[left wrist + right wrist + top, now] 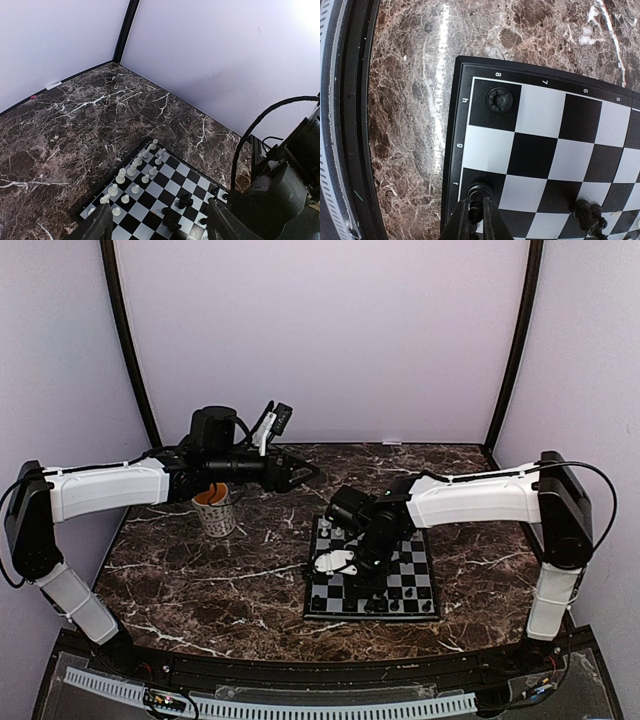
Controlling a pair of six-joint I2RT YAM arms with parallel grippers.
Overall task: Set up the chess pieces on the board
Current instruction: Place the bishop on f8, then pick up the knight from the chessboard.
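Note:
The board [400,585] lies right of the table's centre, under my right arm. White chess pieces [131,171] stand in two rows along one side. Black pieces [184,201] cluster loosely near the other side. My right gripper [478,216] is shut on a black piece [480,193] whose base sits at a dark square on the board's edge row [465,150]. A black rook [499,99] stands in the corner square. In the top view the right gripper [345,578] is low over the board's left part. My left gripper [300,472] is open and empty, raised beside the mug; both of its fingers [97,226] show in the left wrist view.
A white mug [215,512] with an orange inside stands left of the board, below my left arm. Another black piece [585,212] stands two squares from the held one. The table's front rail [340,125] runs close to the board's near edge. Walls close the back and sides.

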